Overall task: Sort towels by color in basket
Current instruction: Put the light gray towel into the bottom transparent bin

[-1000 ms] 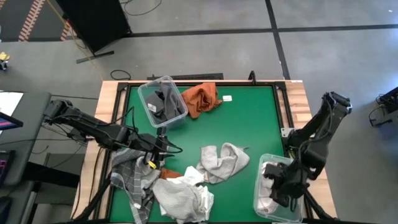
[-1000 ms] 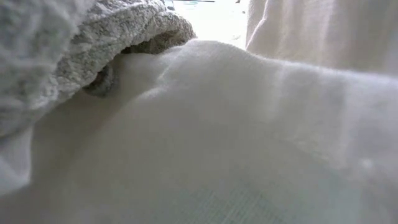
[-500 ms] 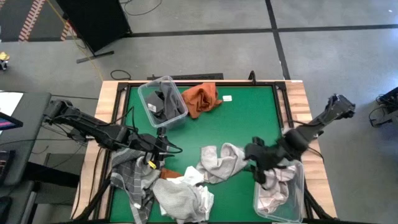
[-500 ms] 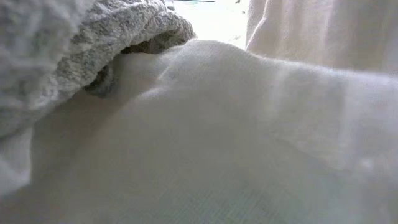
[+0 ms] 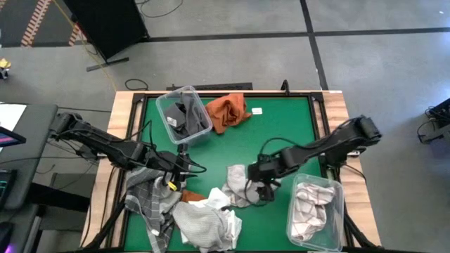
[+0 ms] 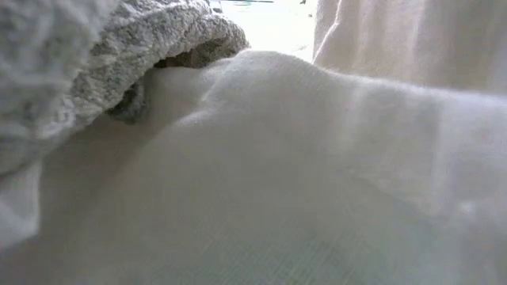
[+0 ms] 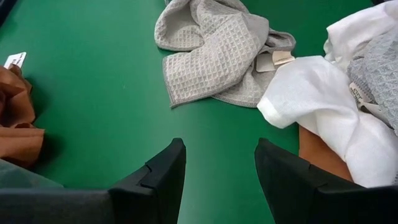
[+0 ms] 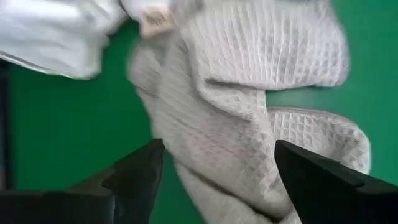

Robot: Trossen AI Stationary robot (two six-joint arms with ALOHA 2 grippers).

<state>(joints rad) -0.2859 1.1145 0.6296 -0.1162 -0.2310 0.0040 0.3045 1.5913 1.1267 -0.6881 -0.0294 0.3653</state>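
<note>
Right wrist: fingers (image 8: 217, 180) spread over waffle towel (image 8: 249, 106) (low view cloth-blocked).

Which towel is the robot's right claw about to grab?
Look at the middle of the green table. The right claw hangs open over the light grey waffle towel, which touches the white pile and has a bumpy square weave.

Left wrist feed: my left gripper (image 7: 217, 171) over bare green table (image 7: 93, 81), fingers (image 7: 155, 177) apart, nothing between. Ahead, light grey waffle towel (image 7: 217, 50) crumpled, tag showing. Beside it, plain white towel (image 7: 323, 106), overlapping its edge. Grey knit towel (image 7: 379, 68) atop white one at frame edge. Rust-orange towel (image 7: 15, 118) on opposite side; small white tag (image 7: 13, 60) near it.
</note>
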